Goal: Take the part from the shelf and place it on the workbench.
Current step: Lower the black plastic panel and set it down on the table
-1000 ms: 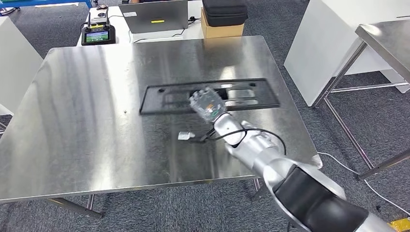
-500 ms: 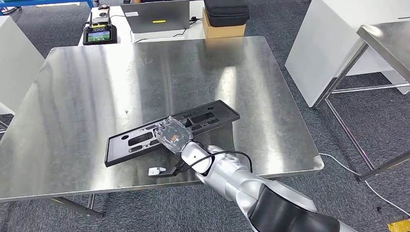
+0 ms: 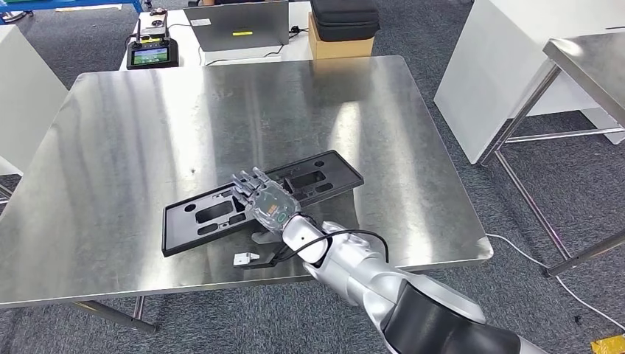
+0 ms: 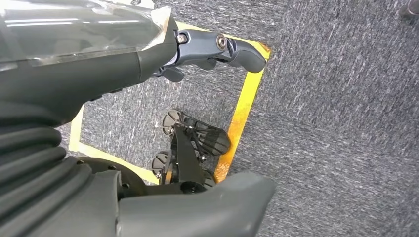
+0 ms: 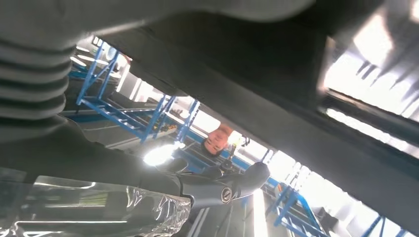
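Note:
The black flat part (image 3: 335, 168), a long plate with slots, lies at an angle on the steel workbench (image 3: 147, 133) near its front edge. My right hand (image 3: 265, 203) lies over the part's middle with fingers stretched out and spread, and the thumb sits by the near edge. Nothing is gripped in it. In the right wrist view the dark part (image 5: 276, 64) passes close over the hand's fingers (image 5: 217, 190). A small white camera sits on a black bracket at my wrist. My left hand (image 4: 148, 54) hangs over the carpet, fingers apart and holding nothing.
A laptop (image 3: 236, 26), a handheld controller (image 3: 151, 51) and a black case on a cardboard box (image 3: 343, 22) sit beyond the bench. A white cabinet (image 3: 508, 66) and another steel table (image 3: 589, 59) stand to the right. Yellow floor tape (image 4: 242, 113) lies below my left hand.
My right hand brought the part nearer and to the left, down onto the bench at an angle. Its fingers then straightened and spread off the part.

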`<action>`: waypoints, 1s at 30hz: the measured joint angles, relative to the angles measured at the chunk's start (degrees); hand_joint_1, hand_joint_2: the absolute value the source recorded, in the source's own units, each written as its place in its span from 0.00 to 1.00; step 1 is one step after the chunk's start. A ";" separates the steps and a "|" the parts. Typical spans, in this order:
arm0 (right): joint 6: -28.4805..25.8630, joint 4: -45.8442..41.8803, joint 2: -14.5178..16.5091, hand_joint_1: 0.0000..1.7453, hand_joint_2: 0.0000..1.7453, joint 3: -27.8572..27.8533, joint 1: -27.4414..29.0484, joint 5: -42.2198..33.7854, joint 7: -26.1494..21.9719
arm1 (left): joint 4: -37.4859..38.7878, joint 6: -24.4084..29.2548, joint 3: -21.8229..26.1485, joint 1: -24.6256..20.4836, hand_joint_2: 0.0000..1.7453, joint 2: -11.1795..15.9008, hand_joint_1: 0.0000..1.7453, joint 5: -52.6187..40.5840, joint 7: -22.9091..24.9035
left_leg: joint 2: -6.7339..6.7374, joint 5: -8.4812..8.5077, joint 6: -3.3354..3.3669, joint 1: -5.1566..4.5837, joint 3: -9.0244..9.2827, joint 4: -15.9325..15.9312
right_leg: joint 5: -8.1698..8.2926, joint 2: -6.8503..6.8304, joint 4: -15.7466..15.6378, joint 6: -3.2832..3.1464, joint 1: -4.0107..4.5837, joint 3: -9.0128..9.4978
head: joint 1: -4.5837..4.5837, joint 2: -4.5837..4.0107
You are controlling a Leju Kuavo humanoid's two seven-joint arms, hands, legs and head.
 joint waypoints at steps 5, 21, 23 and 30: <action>0.78 0.17 -1.04 0.00 0.00 -0.98 0.00 -0.07 0.49 | 0.00 -0.80 0.00 0.02 0.00 -0.01 0.00 -0.18 0.44 | 0.01 0.00 0.00 0.00 0.00 0.00 | 0.00 0.00 0.00 0.00 -0.01 0.01 | 0.00 0.00; -12.00 -37.22 -2.12 0.00 0.00 -29.41 10.88 -8.27 -21.68 | 0.00 -3.75 3.40 0.24 0.00 -0.52 0.00 2.34 -1.75 | -0.15 0.00 -0.01 0.02 -0.09 0.00 | -0.01 -0.11 0.00 0.00 0.00 0.00 | -0.01 0.01; -11.99 -44.65 -0.85 0.00 0.00 -35.53 13.28 -12.44 -28.23 | 0.00 -4.06 3.98 0.30 0.00 -0.59 0.00 2.56 -2.07 | -0.16 -0.02 -0.02 0.01 -0.08 -0.01 | -0.02 -0.14 0.00 0.00 -0.01 0.00 | 0.00 0.00; -11.92 -65.96 3.73 0.00 0.00 -49.55 23.85 -40.89 -50.48 | -0.01 -4.85 5.77 0.41 0.00 -0.60 0.00 3.01 -3.17 | -0.09 -0.16 -0.04 -0.03 0.05 -0.01 | -0.04 -0.12 -0.03 -0.02 -0.01 0.07 | 0.01 0.00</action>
